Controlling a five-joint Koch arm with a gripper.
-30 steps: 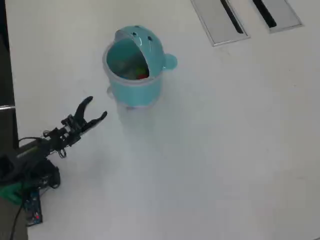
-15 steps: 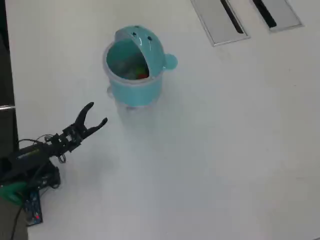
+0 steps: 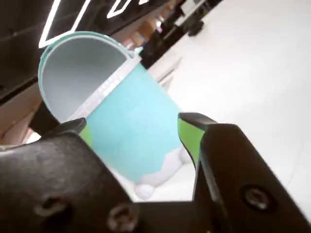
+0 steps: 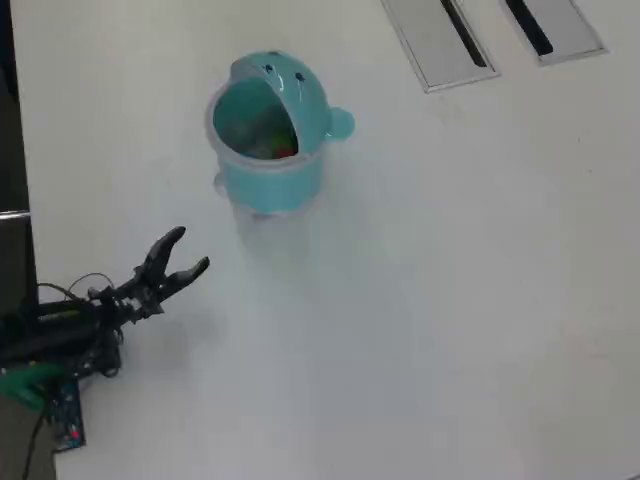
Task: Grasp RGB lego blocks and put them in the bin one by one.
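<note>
Since the earlier overhead pics the gripper (image 4: pixel 186 249) has moved toward the table's front edge, farther from the bin; bin itself hasn't shifted. Jaws spread apart, nothing between them, empty. In the wrist view the gripper (image 3: pixel 133 127) shows two black fingers w/ yellow-green pads, one pad (image 3: pixel 189 136) on the right finger clear, gap open and the bin seen through it.

Arm lies low along the left edge of the table (image 4: pixel 450 300), base w/ green part at the front-left corner.

Bin (image 4: pixel 270 165) stands upright, well apart from the gripper, toward the back-left part of the table; teal, domed hood w/ two dark dots at the back, knob on its right side in overhead view. Wrist view: bin (image 3: pixel 131 131) appears tilted, white foot below.

Inside the bin: red block (image 4: pixel 285 152) and a yellow-green block (image 4: pixel 265 148) visible. Blue one can't be made out.

Two grey slotted panels (image 4: pixel 440 40) at the back-right edge.
</note>
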